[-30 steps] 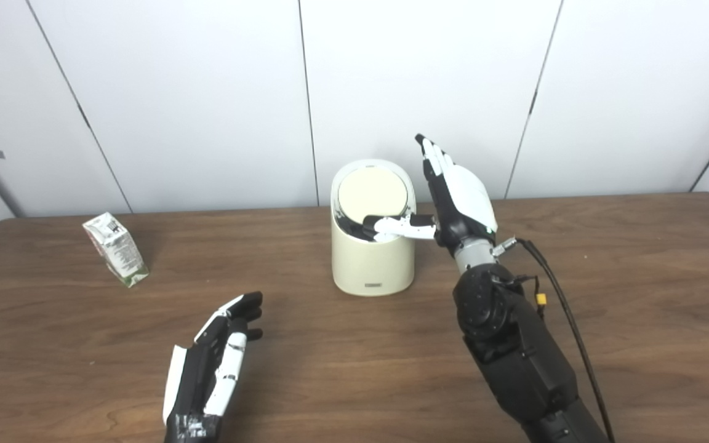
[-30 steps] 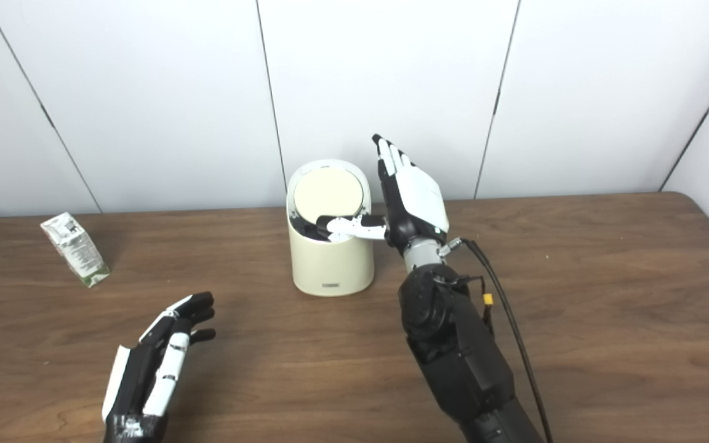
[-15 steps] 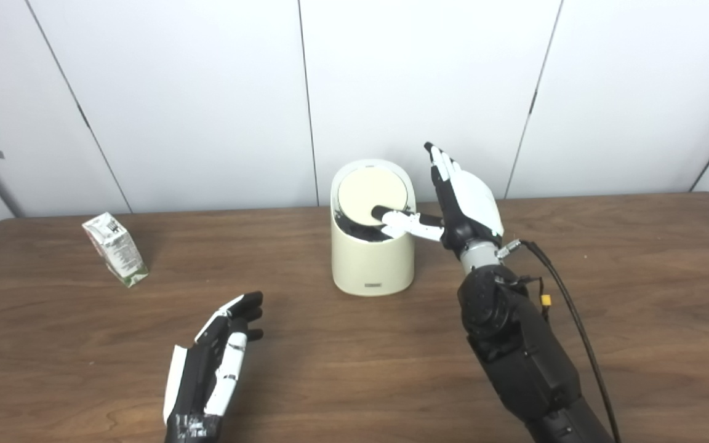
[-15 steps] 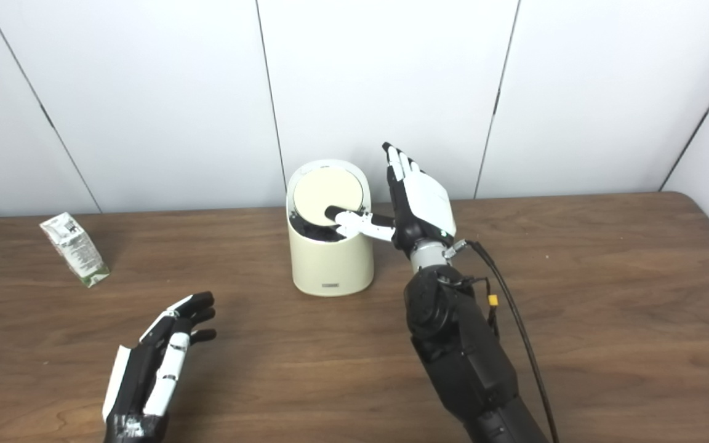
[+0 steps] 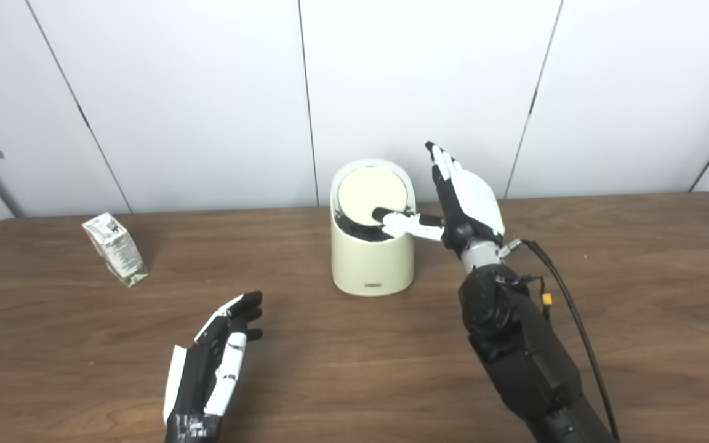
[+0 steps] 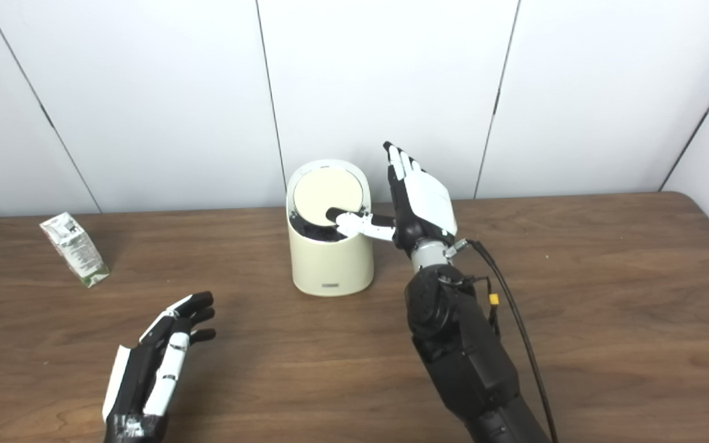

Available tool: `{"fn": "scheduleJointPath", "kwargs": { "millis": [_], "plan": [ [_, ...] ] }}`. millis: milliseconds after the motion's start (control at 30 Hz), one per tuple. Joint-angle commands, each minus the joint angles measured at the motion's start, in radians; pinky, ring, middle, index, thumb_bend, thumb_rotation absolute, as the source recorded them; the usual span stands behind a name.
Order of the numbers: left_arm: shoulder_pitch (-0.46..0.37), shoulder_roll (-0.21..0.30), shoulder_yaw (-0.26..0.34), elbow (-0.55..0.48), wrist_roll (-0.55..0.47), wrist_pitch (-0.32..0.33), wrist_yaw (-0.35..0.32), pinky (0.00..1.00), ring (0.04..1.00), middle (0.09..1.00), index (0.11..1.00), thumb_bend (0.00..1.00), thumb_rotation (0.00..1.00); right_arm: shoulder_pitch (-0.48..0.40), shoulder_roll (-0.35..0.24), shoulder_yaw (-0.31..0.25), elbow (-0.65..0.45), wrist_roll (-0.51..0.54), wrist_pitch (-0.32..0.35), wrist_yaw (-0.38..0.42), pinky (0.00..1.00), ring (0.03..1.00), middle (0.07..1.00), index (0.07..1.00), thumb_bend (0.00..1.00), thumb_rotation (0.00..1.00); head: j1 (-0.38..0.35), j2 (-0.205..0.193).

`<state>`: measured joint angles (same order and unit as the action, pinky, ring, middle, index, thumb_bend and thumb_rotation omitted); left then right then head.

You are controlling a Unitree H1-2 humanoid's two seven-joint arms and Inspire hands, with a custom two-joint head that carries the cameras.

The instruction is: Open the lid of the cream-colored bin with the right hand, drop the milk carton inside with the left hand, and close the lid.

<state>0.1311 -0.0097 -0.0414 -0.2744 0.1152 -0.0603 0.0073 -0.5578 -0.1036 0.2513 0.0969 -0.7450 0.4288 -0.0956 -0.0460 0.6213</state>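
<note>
While the open left hand (image 5: 213, 369) hovers above the brown wooden counter (image 5: 637, 277), the right hand (image 5: 468, 203), fingers spread, presses its thumb on the round cream-colored bin (image 5: 372, 258)'s tilted lid (image 5: 372, 195).

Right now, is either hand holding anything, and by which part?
Nothing is held. The right hand is open with its thumb over the bin lid; the left hand is open.

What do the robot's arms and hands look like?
Both hands, the left hand and the right hand, are black with glossy white shell plates. The bulky matte black right forearm has a silver wrist ring, a black cable and a small yellow connector.
</note>
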Motion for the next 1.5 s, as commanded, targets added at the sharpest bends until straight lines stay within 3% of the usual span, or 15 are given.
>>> {"fn": "scheduleJointPath", "kwargs": {
  "millis": [0, 67, 233, 500, 733, 833, 933, 967, 1033, 1233, 1467],
  "plan": [
    [-0.013, -0.002, -0.005, -0.015, 0.011, -0.034, 0.007, 0.73, 0.817, 0.829, 0.82, 0.26, 0.79, -0.033, -0.01, 0.003, -0.016, -0.029, 0.01, -0.007, 1.0, 1.0, 1.0, 1.0, 0.85, 0.43, -0.001, 0.001],
    [-0.014, -0.002, -0.006, -0.016, 0.008, -0.032, 0.005, 0.74, 0.822, 0.829, 0.821, 0.26, 0.79, -0.033, -0.011, 0.004, -0.018, -0.035, 0.013, -0.007, 1.0, 1.0, 1.0, 1.0, 0.88, 0.35, -0.004, 0.004],
    [-0.016, -0.002, -0.007, -0.016, 0.008, -0.031, 0.005, 0.74, 0.831, 0.832, 0.823, 0.26, 0.79, -0.034, -0.014, 0.011, -0.011, -0.052, 0.016, -0.025, 1.0, 1.0, 1.0, 1.0, 0.9, 0.26, -0.003, 0.008],
    [-0.021, -0.005, -0.011, -0.017, 0.016, -0.03, 0.011, 0.74, 0.828, 0.829, 0.821, 0.26, 0.78, -0.036, -0.024, 0.029, -0.006, -0.085, 0.03, -0.008, 1.0, 1.0, 1.0, 1.0, 0.85, 0.29, -0.002, 0.005],
    [-0.02, -0.001, -0.013, -0.021, 0.014, -0.03, 0.013, 0.75, 0.831, 0.828, 0.821, 0.26, 0.79, -0.027, -0.025, 0.035, -0.008, -0.099, 0.03, -0.001, 1.0, 1.0, 1.0, 1.0, 0.91, 0.24, -0.003, 0.006],
    [-0.021, 0.001, -0.012, -0.02, 0.011, -0.029, 0.012, 0.75, 0.834, 0.828, 0.821, 0.25, 0.79, -0.022, -0.022, 0.032, -0.018, -0.085, 0.028, 0.006, 1.0, 1.0, 1.0, 1.0, 0.88, 0.31, -0.006, 0.004],
    [-0.022, 0.003, -0.013, -0.019, 0.008, -0.03, 0.011, 0.75, 0.838, 0.828, 0.821, 0.26, 0.79, -0.015, -0.019, 0.023, -0.036, -0.066, 0.022, 0.015, 1.0, 1.0, 1.0, 1.0, 0.81, 0.59, -0.006, 0.004],
    [-0.022, 0.003, -0.013, -0.019, 0.01, -0.03, 0.011, 0.76, 0.839, 0.827, 0.82, 0.26, 0.79, -0.013, -0.018, 0.019, -0.042, -0.059, 0.018, 0.018, 1.0, 1.0, 1.0, 1.0, 0.79, 0.74, -0.006, 0.004],
    [-0.022, 0.002, -0.013, -0.018, 0.007, -0.026, 0.011, 0.76, 0.838, 0.826, 0.82, 0.27, 0.79, -0.011, -0.019, 0.014, -0.048, -0.049, 0.007, 0.02, 1.0, 1.0, 1.0, 1.0, 0.78, 0.82, -0.005, 0.002],
    [-0.024, 0.002, -0.014, -0.015, 0.015, -0.028, 0.014, 0.75, 0.832, 0.829, 0.821, 0.26, 0.78, -0.002, -0.022, 0.004, -0.054, -0.032, -0.011, 0.021, 1.0, 1.0, 1.0, 1.0, 0.81, 0.97, -0.003, 0.0],
    [-0.02, -0.004, -0.016, -0.018, 0.01, -0.028, 0.016, 0.75, 0.831, 0.83, 0.822, 0.26, 0.78, 0.033, -0.026, -0.017, -0.084, 0.006, -0.038, 0.006, 1.0, 1.0, 1.0, 1.0, 0.84, 1.0, 0.003, 0.001]
  ]
}}
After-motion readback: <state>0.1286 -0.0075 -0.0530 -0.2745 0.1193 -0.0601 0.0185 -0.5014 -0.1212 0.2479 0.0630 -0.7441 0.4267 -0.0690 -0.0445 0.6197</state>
